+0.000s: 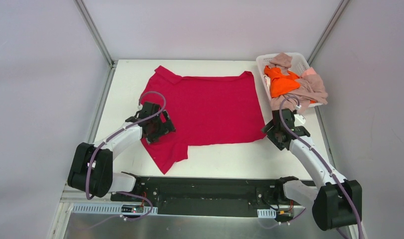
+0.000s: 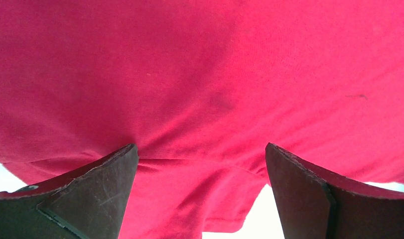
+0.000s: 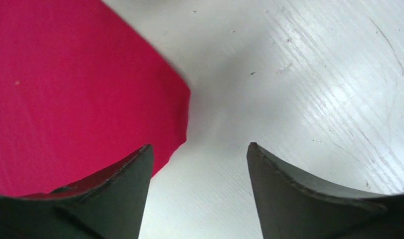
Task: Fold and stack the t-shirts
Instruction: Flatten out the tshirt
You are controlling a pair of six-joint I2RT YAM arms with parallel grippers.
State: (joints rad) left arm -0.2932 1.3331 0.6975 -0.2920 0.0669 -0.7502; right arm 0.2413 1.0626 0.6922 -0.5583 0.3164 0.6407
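Note:
The crimson-red t-shirt [image 1: 209, 107] lies spread flat across the white table. My left gripper [image 1: 160, 127] is open, low over its near left part by the sleeve; in the left wrist view the red cloth [image 2: 200, 89] fills the frame between the spread fingers [image 2: 100, 189]. My right gripper [image 1: 275, 133] is open at the shirt's near right corner [image 3: 182, 107], with bare table between its fingers [image 3: 289, 189]. An orange t-shirt [image 1: 281, 82] and pink-beige t-shirts [image 1: 309, 89] lie heaped in the basket.
A white plastic basket [image 1: 263, 62] stands at the table's back right corner. Grey walls and metal posts close in the table. Bare table [image 1: 224, 159] shows in front of the red shirt, before the black base rail.

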